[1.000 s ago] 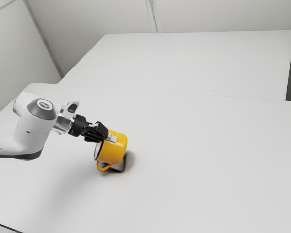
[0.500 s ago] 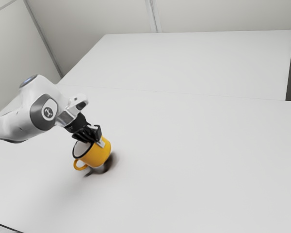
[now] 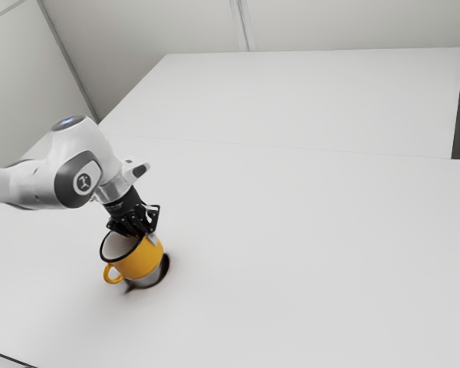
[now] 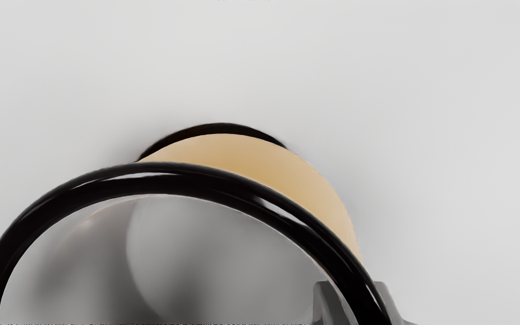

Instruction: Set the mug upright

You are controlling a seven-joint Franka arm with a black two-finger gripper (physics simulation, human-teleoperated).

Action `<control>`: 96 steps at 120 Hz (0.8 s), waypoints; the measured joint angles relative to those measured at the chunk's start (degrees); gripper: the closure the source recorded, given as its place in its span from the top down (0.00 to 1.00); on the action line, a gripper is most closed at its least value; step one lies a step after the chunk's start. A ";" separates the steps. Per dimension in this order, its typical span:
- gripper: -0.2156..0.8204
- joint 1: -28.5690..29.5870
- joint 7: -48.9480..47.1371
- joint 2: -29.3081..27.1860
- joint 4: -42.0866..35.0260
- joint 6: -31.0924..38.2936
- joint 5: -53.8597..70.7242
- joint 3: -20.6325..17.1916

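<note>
White table [image 3: 307, 253] lay beneath one tilted yellow mug [image 3: 143, 259] with one handle [image 3: 111, 274]; one black gripper [image 3: 143, 236] had its two fingers clamped about the mug's wall, inside and out; compared with half a second earlier, the mug leaned less and had shifted toward the exterior view's left and bottom edge.

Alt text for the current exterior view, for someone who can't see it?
A yellow mug leans over a pale table, its wall pinched near the black rim by a robot's black gripper. The mug's open mouth faces up and toward the exterior view's left, where its handle also points.
</note>
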 joint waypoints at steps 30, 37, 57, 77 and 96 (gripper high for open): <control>0.05 -1.54 -6.68 4.15 3.22 -3.47 3.03 -0.02; 0.05 -1.66 -7.86 4.49 3.53 -4.27 3.52 -0.02; 0.05 -2.41 -10.52 8.65 7.02 -5.79 5.10 -0.10; 0.05 -3.61 -12.49 11.06 8.62 -6.54 5.55 -0.18; 0.05 -4.00 -13.90 12.54 9.93 -6.83 5.63 -0.28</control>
